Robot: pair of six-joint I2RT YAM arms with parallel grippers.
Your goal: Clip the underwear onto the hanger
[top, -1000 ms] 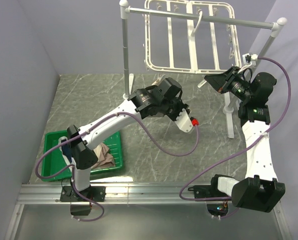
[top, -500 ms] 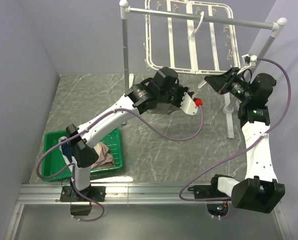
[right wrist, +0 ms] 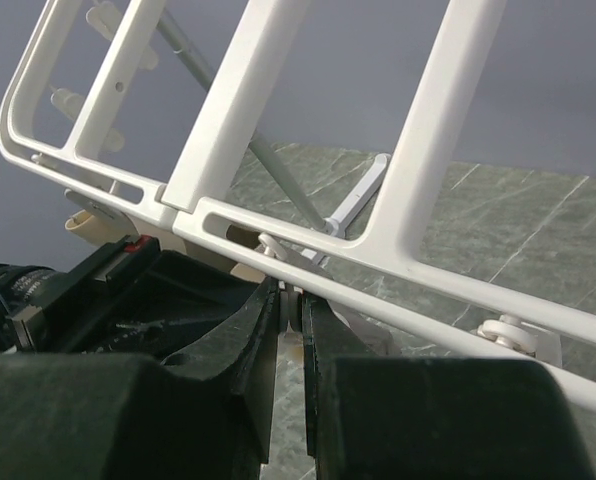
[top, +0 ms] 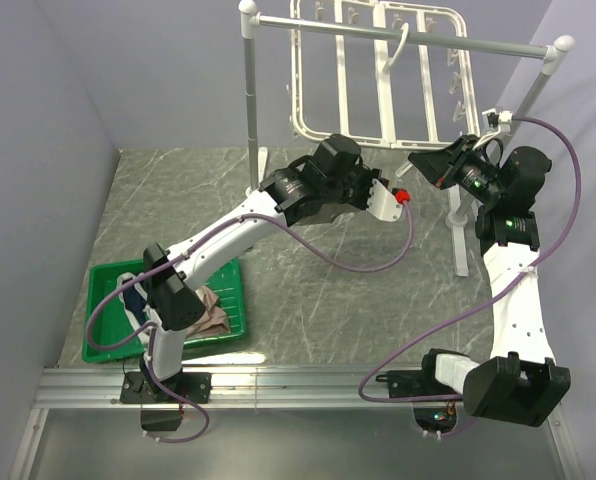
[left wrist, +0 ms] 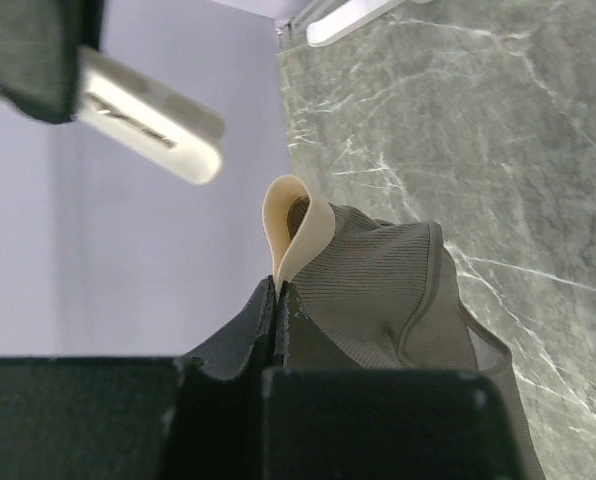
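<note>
A grey marbled table (top: 308, 290) stands between lilac walls, with a green tray (top: 106, 290) of clothes near left. A pole rack (top: 250, 110) carries the hanger (top: 383, 90). The left wrist view shows the underwear (left wrist: 378, 290), its waistband pinched in the closed left gripper (left wrist: 278, 292) above the table. The right gripper (right wrist: 290, 300) squeezes a clip (right wrist: 290, 345) under the hanger's lower bar.

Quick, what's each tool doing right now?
Left tool: closed, pinching the underwear by its waistband.
Right tool: closed on a hanger clip.
</note>
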